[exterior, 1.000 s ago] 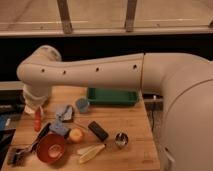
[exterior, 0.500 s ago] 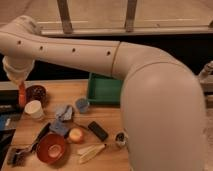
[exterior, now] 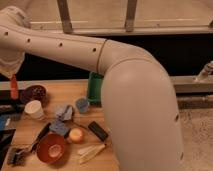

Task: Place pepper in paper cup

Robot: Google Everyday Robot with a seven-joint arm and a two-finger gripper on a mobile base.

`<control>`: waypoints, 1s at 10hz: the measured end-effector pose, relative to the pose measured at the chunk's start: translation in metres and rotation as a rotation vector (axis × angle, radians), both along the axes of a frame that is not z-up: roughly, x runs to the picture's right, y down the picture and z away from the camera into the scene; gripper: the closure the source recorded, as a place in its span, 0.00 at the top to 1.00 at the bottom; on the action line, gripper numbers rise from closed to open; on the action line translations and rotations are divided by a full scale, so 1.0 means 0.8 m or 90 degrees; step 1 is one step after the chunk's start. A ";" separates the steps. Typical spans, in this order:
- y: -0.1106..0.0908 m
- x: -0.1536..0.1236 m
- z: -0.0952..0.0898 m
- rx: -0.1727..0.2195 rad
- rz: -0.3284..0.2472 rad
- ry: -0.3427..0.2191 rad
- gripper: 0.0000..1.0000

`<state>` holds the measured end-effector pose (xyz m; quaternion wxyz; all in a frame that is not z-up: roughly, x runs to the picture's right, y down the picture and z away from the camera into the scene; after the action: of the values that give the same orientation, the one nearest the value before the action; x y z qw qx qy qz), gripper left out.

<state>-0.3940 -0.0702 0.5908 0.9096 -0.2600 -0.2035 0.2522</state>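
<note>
Gripper (exterior: 12,75) is at far left of the camera view, above the table's (exterior: 60,95) left rear edge. It pinches the pepper (exterior: 14,89) by its upper end. Pepper long axis: approx. vertical, free end pointing down. Pepper pos.: airborne, just left of the dark maroon bowl (exterior: 34,93), behind and left of the paper cup (exterior: 34,109), not over it. Cup stands upright, mouth up.

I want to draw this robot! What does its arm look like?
The arm is smooth, creamy white and chunky, made of rounded tubes joined by a big bulging elbow. A row of small dark dots runs along the long tube. No cables show. Its gripper is at the arm's tip, by the picture's left edge, in shadow.
</note>
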 end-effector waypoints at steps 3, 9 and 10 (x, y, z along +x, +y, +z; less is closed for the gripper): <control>0.012 0.007 0.005 -0.002 0.004 0.004 0.00; 0.075 -0.011 0.096 -0.050 0.017 0.005 0.00; 0.085 -0.020 0.112 -0.064 0.012 0.006 0.00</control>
<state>-0.4098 -0.0024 0.6804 0.8940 -0.3020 -0.1886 0.2721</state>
